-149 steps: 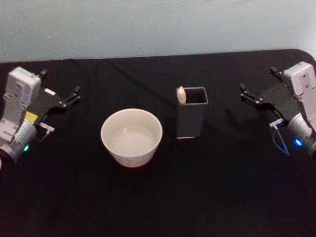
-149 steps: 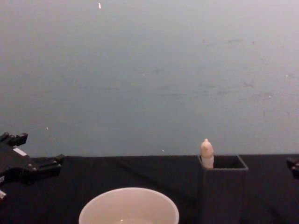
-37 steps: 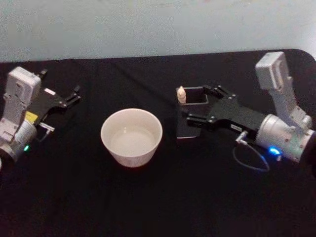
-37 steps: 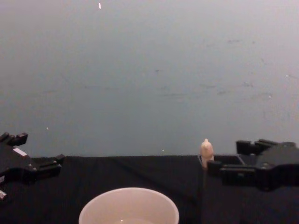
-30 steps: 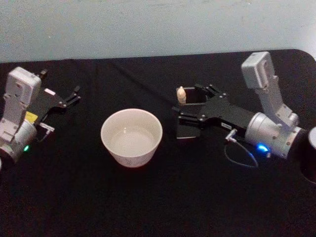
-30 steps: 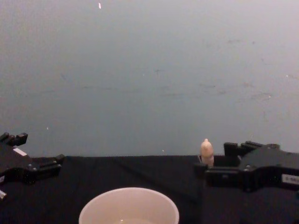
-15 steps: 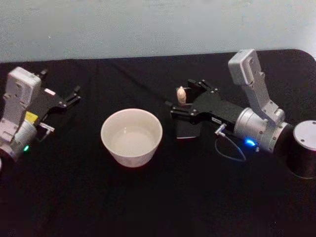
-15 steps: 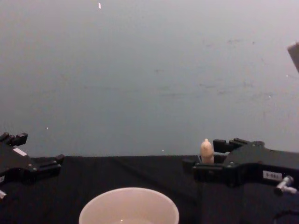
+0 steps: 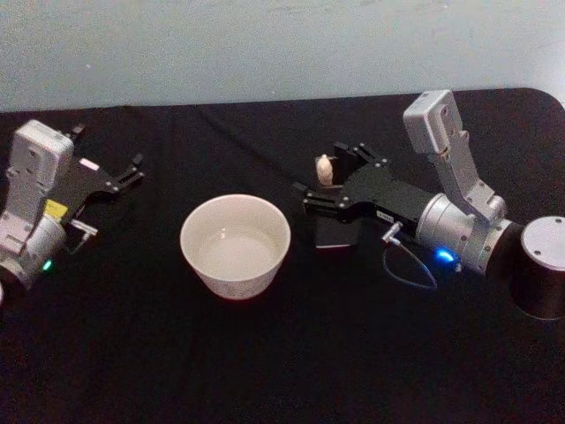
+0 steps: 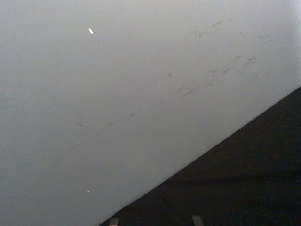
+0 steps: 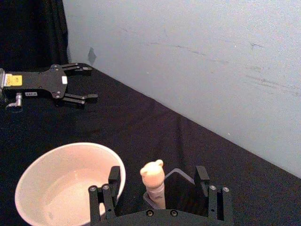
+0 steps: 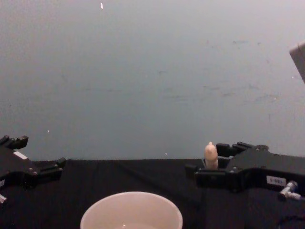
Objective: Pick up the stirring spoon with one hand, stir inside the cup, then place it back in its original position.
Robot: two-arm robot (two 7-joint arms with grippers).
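Observation:
The stirring spoon's cream handle [image 9: 325,168] [image 11: 153,176] [image 12: 210,153] sticks up from a near-left corner of the dark grey square holder [image 9: 332,235] [image 11: 175,174], upright. My right gripper [image 9: 320,170] [image 11: 157,173] [image 12: 206,160] hovers over the holder's top, open, with one finger on each side of the handle and a gap to it on both sides. The cream-white cup [image 9: 190,231] [image 11: 66,183] [image 12: 131,212] stands left of the holder, apart from it. My left gripper [image 9: 132,172] [image 12: 40,152] [image 11: 89,82] rests open at the table's far left.
A black cloth covers the table [image 9: 282,353], which ends at a pale wall [image 9: 265,44] behind. A thin cable loop [image 9: 408,269] hangs under the right wrist. The right arm's dark round joint [image 9: 540,278] sits at the right edge.
The right arm swung in from the table's right side to the holder and crept further left; its open fingers now flank the spoon handle. Left arm, cup and spoon have not moved.

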